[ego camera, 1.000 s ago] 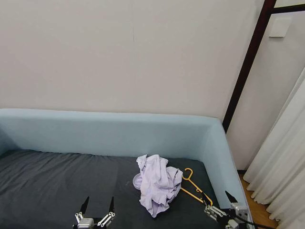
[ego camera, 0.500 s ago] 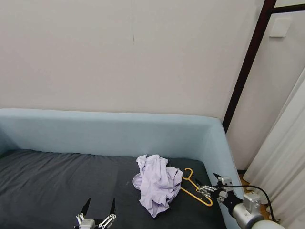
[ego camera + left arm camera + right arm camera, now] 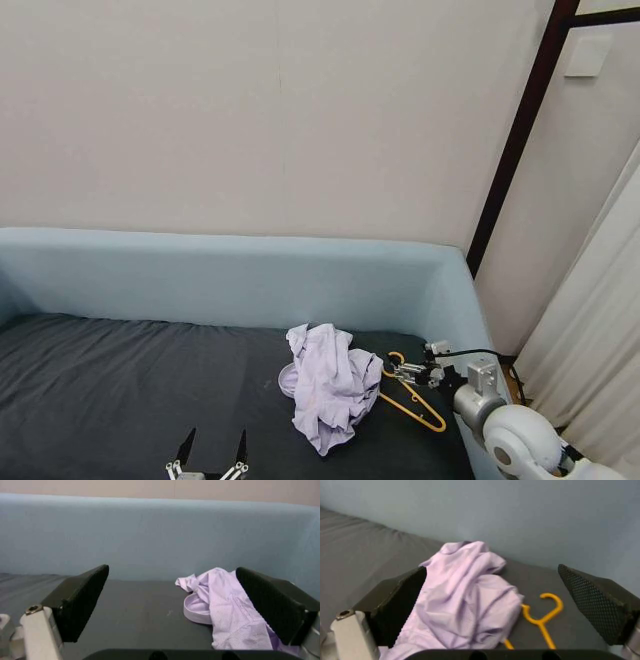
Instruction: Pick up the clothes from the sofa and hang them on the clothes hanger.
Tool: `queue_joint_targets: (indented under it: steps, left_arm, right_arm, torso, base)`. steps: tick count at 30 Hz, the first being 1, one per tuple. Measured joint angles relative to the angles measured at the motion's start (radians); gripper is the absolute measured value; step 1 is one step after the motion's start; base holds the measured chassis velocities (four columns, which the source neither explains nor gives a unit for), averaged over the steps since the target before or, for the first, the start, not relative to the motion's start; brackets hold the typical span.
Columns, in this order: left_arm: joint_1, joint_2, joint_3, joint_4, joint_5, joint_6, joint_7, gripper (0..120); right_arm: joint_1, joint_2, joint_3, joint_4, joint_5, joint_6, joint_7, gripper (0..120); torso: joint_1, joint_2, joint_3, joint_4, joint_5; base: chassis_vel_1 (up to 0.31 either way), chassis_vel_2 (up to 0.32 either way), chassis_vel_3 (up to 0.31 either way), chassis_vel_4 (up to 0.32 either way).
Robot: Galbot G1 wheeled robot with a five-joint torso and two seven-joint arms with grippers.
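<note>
Crumpled lilac shirt [image 3: 325, 385] lies on the right part of the sofa [image 3: 200, 280], beside a yellow hanger [image 3: 422, 407]. It looks soft and light; pinch a raised fold. Right claw [image 3: 412, 364] close over that hanger, left claw [image 3: 212, 455] nearer: both wide open, empty.

— How was your light?
— You had soft, even light. The plain cream wall [image 3: 250, 120] was uniformly bright.
— Shadows?
— You saw only faint ones, under the crumpled lilac shirt [image 3: 330, 385] on the dark grey seat cushion [image 3: 100, 380]. Your wrist views were dimmer. You could not tell where the light came from.
</note>
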Motion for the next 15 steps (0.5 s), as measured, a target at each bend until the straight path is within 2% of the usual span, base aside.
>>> queue_joint_targets:
  steps: [5, 6, 9, 15]
  left_arm:
    - [0.013, -0.009, -0.022, -0.013, 0.005, -0.003, -0.002, 100]
    - [0.013, -0.009, -0.022, -0.013, 0.005, -0.003, -0.002, 100]
    - [0.014, -0.016, -0.035, -0.014, 0.006, -0.007, -0.006, 100]
    - [0.013, -0.043, -0.041, -0.007, 0.020, -0.018, -0.012, 100]
  right_arm:
    - [0.187, 0.133, -0.182, -0.147, -0.040, -0.019, 0.003, 100]
    - [0.187, 0.133, -0.182, -0.147, -0.040, -0.019, 0.003, 100]
    - [0.256, 0.207, -0.263, -0.239, -0.061, -0.033, 0.003, 100]
    - [0.314, 0.295, -0.367, -0.371, -0.120, -0.039, -0.026, 100]
  torso:
    - [0.000, 0.000, 0.000, 0.0009, 0.0002]
    - [0.000, 0.000, 0.000, 0.0009, 0.0002]
    - [0.000, 0.000, 0.000, 0.0002, -0.0001]
    - [0.000, 0.000, 0.000, 0.0002, -0.0001]
  base:
    - [0.000, 0.000, 0.000, 0.000]
    - [0.000, 0.000, 0.000, 0.000]
    - [0.000, 0.000, 0.000, 0.000]
    - [0.000, 0.000, 0.000, 0.000]
